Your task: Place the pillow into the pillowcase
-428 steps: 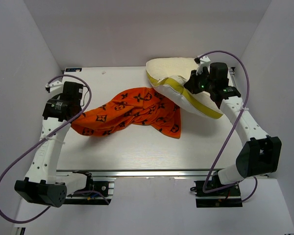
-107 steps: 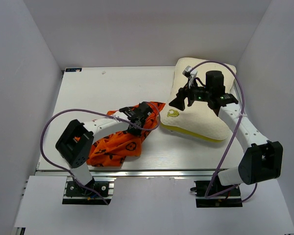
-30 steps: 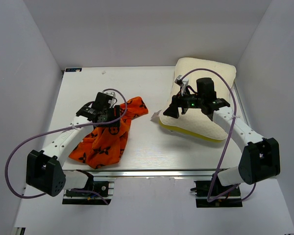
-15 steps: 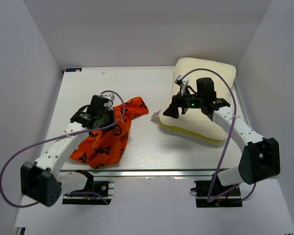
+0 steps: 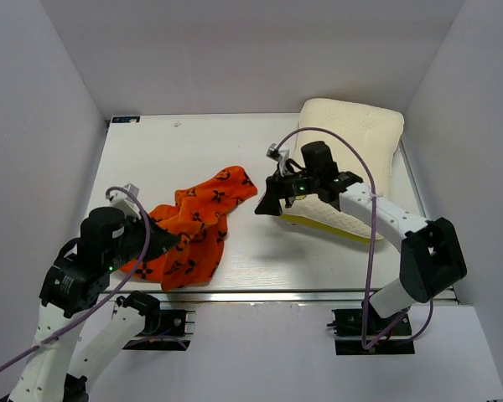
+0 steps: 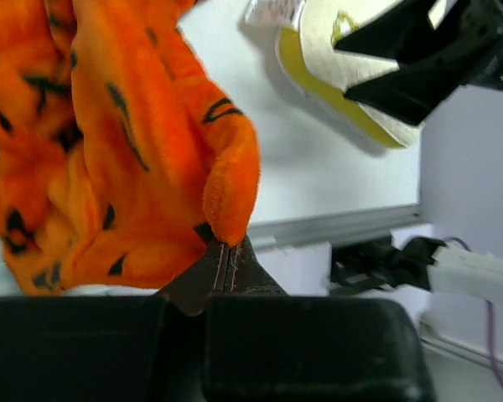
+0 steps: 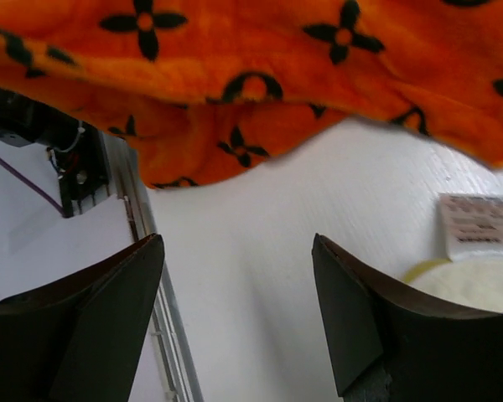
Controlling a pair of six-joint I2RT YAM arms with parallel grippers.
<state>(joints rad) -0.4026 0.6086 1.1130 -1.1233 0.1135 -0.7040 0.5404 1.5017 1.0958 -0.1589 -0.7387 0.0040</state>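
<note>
The left hand [image 6: 225, 251] is pinched tight on a fold of the orange pillowcase [image 5: 197, 226], which lies bunched on the near left of the white counter [image 5: 201, 151]. The cream pillow [image 5: 352, 142] lies at the far right, apart from the pillowcase. The right hand [image 7: 236, 243], fingers spread around nothing, is at the pillow's near left corner, pointing toward the pillowcase.

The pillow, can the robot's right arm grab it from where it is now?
Probably yes. The right gripper is open and hangs right by the pillow's near-left corner, with nothing between them. The orange pillowcase lies off to the side, pinched in the left gripper.
</note>
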